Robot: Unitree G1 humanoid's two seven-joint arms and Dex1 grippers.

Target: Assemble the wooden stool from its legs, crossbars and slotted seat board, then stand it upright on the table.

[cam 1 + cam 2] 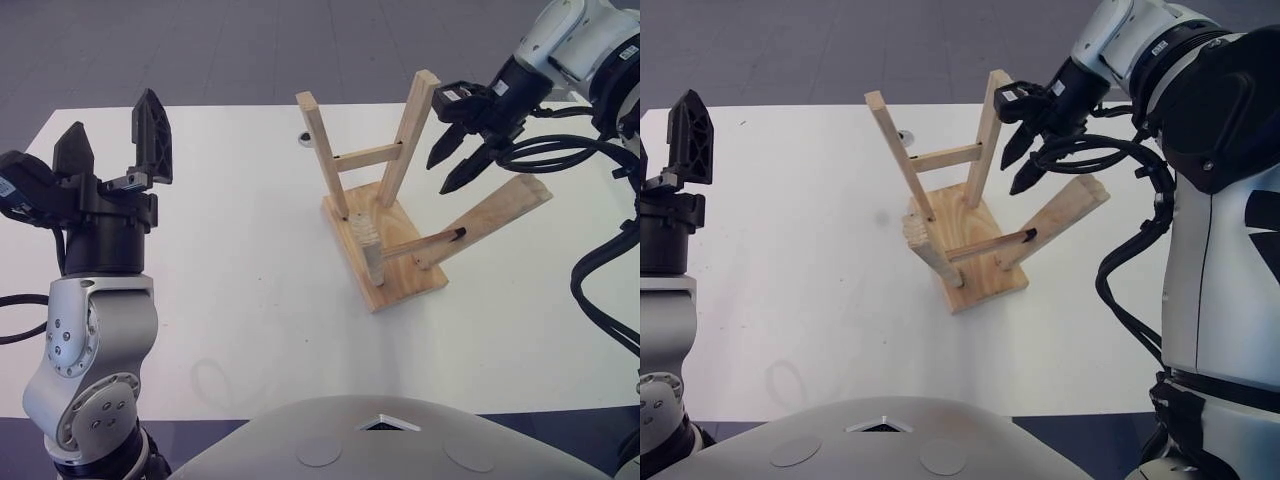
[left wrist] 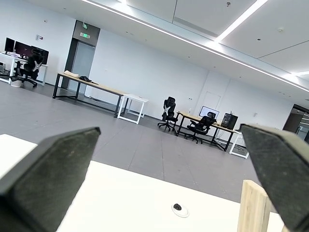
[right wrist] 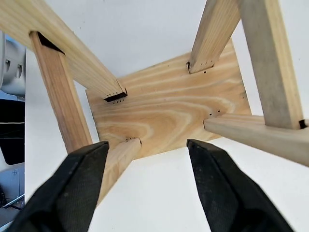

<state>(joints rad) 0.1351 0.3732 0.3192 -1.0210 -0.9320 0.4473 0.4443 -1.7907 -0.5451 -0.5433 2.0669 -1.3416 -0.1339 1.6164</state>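
— Nearest, on the left: left gripper point(image 1: 112, 125), black fingers point(image 1: 150, 135) spread wide and pointing up, nothing between them. What's biggest out there?
— White desk point(image 1: 250, 300), smooth and matt. Its far edge meets grey floor point(image 1: 200, 50). Broad bare surface lies left of the stool and in front of it.
— And the stool?
— Stool point(image 1: 395, 225) sits upside down, right of the desk's middle, with its pale, grained seat board point(image 1: 405, 280) flat on the desk. Two far legs point(image 1: 322, 150) stand upright, joined by a crossbar point(image 1: 370, 157). The near pair lean outward, one to the right point(image 1: 490, 220), one foreshortened toward the camera.
— Right side?
— Right gripper point(image 1: 442, 176) hangs just beside the top of the far right leg, fingers point(image 3: 72, 188) parted, gripping nothing. Whether it touches the wood is hard to tell. Small round port point(image 1: 305, 137) sits in the desk behind the stool.
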